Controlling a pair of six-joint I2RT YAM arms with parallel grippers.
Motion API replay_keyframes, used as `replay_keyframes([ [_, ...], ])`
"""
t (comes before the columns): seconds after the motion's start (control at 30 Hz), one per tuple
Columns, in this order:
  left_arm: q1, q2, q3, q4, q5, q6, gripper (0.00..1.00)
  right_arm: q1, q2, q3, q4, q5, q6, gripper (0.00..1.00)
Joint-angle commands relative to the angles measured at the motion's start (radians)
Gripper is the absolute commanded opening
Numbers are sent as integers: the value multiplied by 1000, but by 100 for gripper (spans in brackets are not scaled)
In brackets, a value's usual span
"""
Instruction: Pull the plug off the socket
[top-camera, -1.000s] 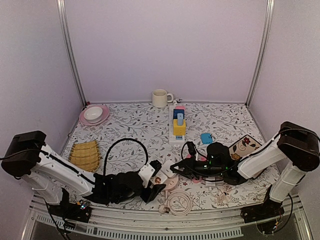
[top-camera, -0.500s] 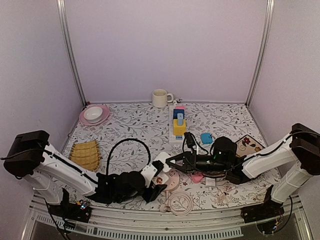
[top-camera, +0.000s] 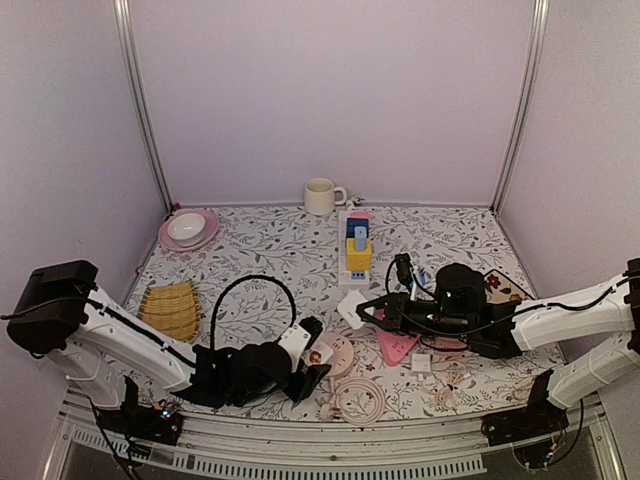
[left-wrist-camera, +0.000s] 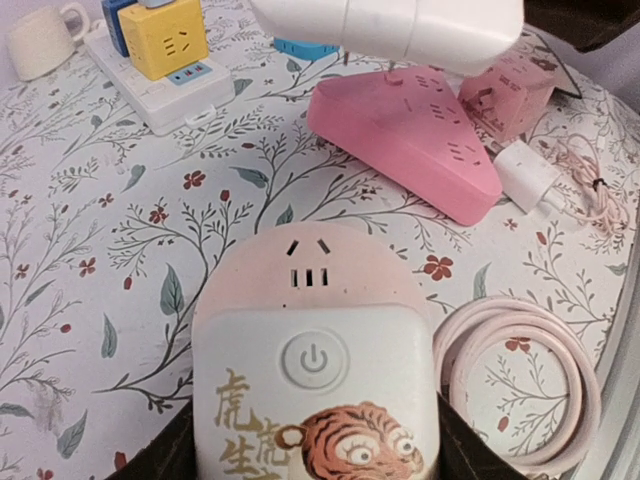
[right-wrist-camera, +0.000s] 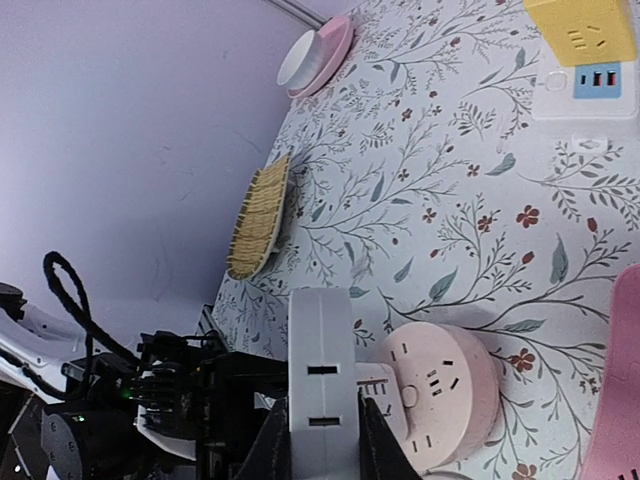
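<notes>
The socket (left-wrist-camera: 315, 330) is a round pink base with a white tiger-print panel and a power button. It lies on the table, and my left gripper (left-wrist-camera: 315, 455) is shut on its white panel, one dark finger on each side. In the top view the socket (top-camera: 336, 352) sits near the front edge. The plug (right-wrist-camera: 322, 375), a white block with two slots, is clamped in my right gripper (right-wrist-camera: 322, 445). The plug (top-camera: 351, 308) hangs clear of the socket, above it and a little to the right. From the left wrist the plug (left-wrist-camera: 390, 30) floats at the top.
A pink triangular power strip (top-camera: 398, 347), a white charger (left-wrist-camera: 530, 180) and a coiled pink cable (top-camera: 358, 403) lie beside the socket. Farther back are a white power strip with a yellow cube (top-camera: 355, 252), a mug (top-camera: 320, 196), a plate with a bowl (top-camera: 188, 230) and a wicker tray (top-camera: 170, 310).
My right gripper has risen and drawn back to the right with the plug, which has come away from the socket. The left gripper has kept the socket in place.
</notes>
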Motion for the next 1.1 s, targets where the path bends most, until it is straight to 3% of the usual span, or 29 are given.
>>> replay_keyframes([
  [0.0,17,-31,1,-7,-55,-31,41,-3,-22,58,-232,143,-85,7],
  [0.13,16,-41,-4,-28,-92,-67,41,-2,22,65,-252,155,-109,8],
  [0.4,33,-48,23,-229,-235,-263,42,26,137,115,-252,167,-117,8],
  [0.63,32,-87,-13,-225,-254,-304,42,30,214,136,-251,142,-112,12],
  [0.83,31,-106,-34,-202,-253,-298,41,31,223,146,-251,132,-107,38],
  [1.07,27,-155,-67,-158,-235,-258,41,32,202,154,-260,129,-115,58],
])
